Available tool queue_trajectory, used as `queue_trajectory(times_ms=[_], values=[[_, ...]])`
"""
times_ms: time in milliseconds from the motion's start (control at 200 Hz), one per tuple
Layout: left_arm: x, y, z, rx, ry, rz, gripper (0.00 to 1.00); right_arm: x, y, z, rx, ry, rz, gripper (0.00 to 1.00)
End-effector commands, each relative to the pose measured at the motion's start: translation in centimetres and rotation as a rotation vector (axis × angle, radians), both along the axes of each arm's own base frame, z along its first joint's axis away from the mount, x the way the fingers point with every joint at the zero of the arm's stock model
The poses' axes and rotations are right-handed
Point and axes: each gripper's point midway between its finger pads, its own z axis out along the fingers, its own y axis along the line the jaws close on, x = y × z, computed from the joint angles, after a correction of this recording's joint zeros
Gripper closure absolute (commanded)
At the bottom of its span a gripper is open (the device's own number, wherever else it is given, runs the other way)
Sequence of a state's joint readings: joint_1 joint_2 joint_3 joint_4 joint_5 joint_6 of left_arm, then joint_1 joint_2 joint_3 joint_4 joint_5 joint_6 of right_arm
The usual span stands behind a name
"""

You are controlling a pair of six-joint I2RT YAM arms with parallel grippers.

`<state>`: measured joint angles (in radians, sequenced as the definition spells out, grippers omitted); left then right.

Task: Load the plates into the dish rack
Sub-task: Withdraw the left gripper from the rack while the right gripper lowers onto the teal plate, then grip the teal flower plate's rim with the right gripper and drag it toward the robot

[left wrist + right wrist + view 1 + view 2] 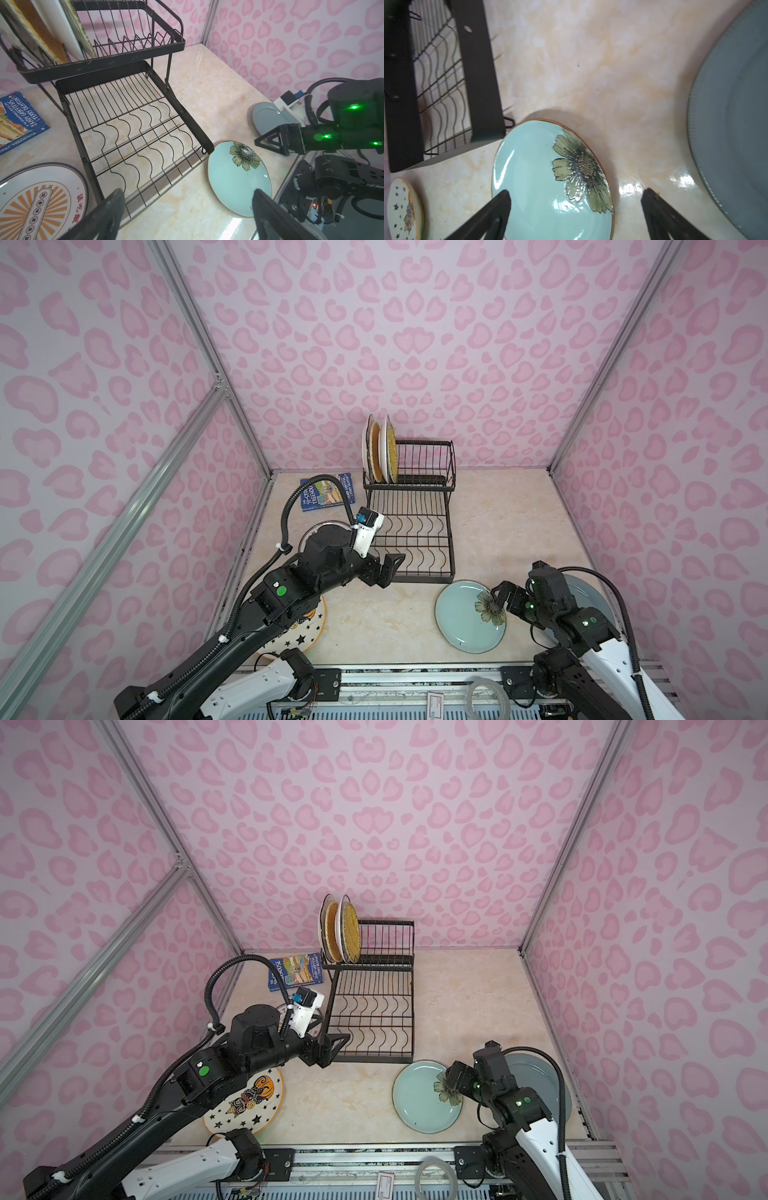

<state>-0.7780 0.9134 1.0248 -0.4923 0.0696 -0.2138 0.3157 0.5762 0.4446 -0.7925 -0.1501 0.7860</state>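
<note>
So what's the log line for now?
dish rack: plates upright | left gripper: jaws open | right gripper: jaws open over teal plate edge

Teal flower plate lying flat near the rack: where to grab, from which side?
I'd pinch the rim beside the flower, coming low from the right. The teal plate lies flat on the table, so only its upturned edge offers purchase, and the open right end effector hovers there.

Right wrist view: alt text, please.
The open right gripper hovers over the flowered edge of a teal plate lying on the marble table. The black dish rack, a grey-blue plate and a star-printed plate lie nearby.
</note>
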Motion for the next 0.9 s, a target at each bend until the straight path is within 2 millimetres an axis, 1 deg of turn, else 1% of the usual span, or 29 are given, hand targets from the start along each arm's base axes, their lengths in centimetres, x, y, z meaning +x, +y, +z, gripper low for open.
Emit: queue_trajectory(times_ms=[0, 130, 255, 355, 570, 715, 815, 895], values=[[-0.2, -0.8, 0.8, -0.033, -0.014, -0.041, 0.03, -2.2, 0.6, -2.5, 0.082, 0.110, -0.036, 0.04], [-0.3, -0.8, 0.8, -0.038, -0.013, -0.046, 0.03, -3.2, 1.1, -3.9, 0.159, 0.136, -0.066, 0.09], [-0.3, -0.8, 0.7, -0.035, -0.007, -0.046, 0.02, -4.4, 1.8, -4.9, 0.219, 0.177, -0.061, 0.16], [-0.4, -0.8, 0.7, -0.037, -0.006, -0.048, 0.02, -4.8, 1.8, -5.4, 0.224, 0.183, -0.058, 0.23], [-0.4, -0.7, 0.8, -0.042, -0.012, -0.047, 0.02, -4.6, 3.1, -6.1, 0.305, 0.174, -0.043, 0.37], [-0.4, -0.8, 0.7, -0.042, -0.007, -0.048, 0.02, -4.6, 3.4, -6.8, 0.335, 0.178, -0.046, 0.46], [-0.5, -0.8, 0.8, -0.045, -0.008, -0.050, 0.02, -4.6, 3.5, -7.0, 0.339, 0.179, -0.045, 0.48], [-0.5, -0.9, 0.8, -0.043, -0.006, -0.051, 0.02, -4.3, 3.7, -6.8, 0.355, 0.164, -0.049, 0.51]])
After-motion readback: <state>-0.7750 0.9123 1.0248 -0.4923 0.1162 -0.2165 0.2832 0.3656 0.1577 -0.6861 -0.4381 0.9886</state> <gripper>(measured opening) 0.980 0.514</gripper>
